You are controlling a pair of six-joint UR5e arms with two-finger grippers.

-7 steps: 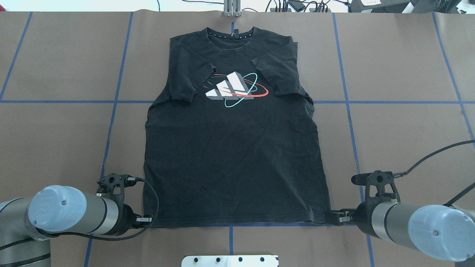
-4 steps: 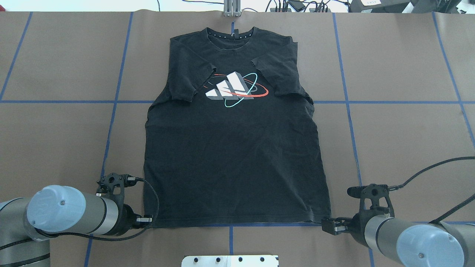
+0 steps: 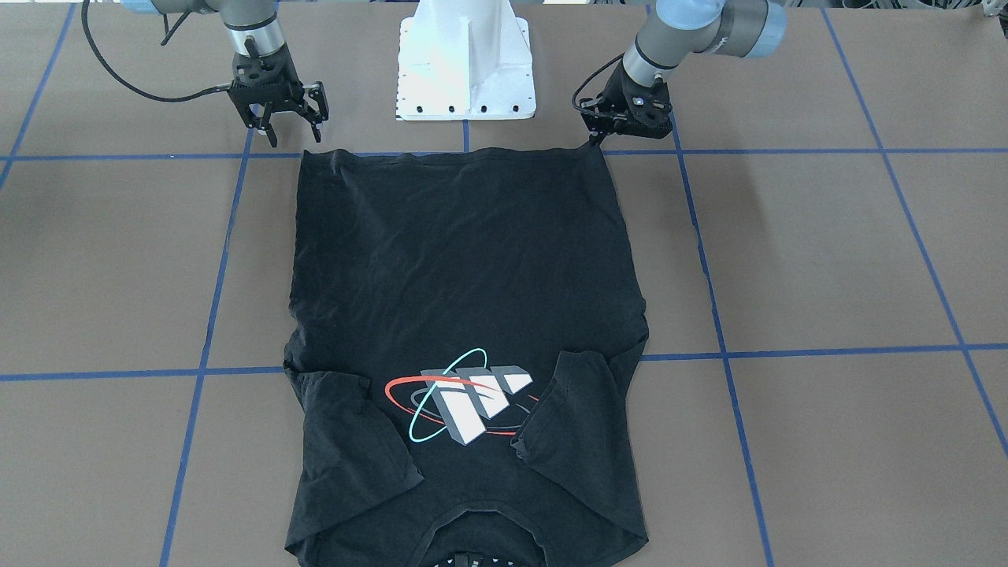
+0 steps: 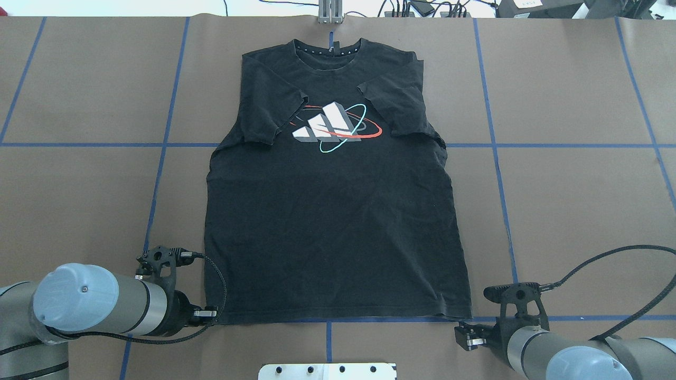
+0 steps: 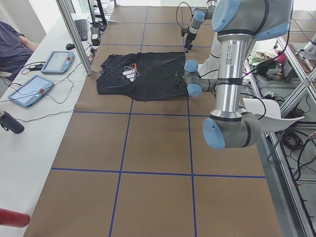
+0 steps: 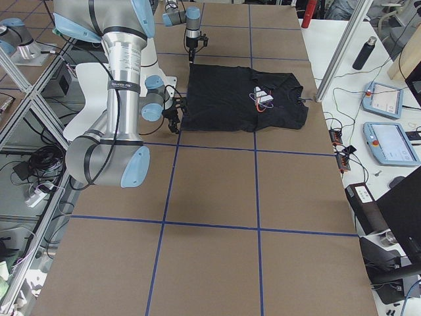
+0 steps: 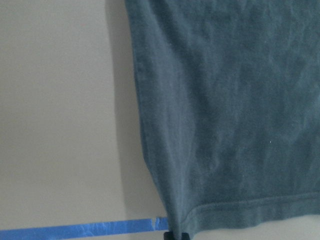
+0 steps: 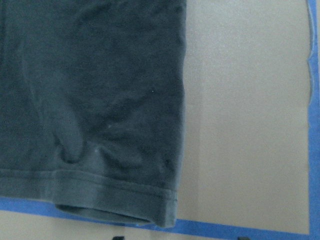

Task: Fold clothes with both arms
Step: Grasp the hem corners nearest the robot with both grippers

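Note:
The black T-shirt [image 4: 332,227] lies flat on the brown table with its logo [image 4: 335,126] facing up. Both sleeves are folded inward and the collar is at the far edge. My left gripper [image 4: 213,312] is shut on the hem's left corner, which reaches the dark fingertips in the left wrist view [image 7: 176,235]. In the front-facing view this gripper [image 3: 594,140] touches the hem corner. My right gripper [image 3: 297,135] stands open a little back from the hem's other corner [image 8: 165,215], with nothing between its fingers. The overhead view shows it [image 4: 460,336] just below the hem line.
The white pedestal base [image 3: 465,63] stands behind the hem, between the two arms. Blue tape lines [image 4: 158,158] cross the brown table cover. On the side bench lie two tablets [image 5: 29,91] and a bottle [image 5: 10,122]. A seated person [image 5: 12,42] is beside it.
My right gripper has come down near the hem's right corner and begun to close. The left gripper and the T-shirt have not moved.

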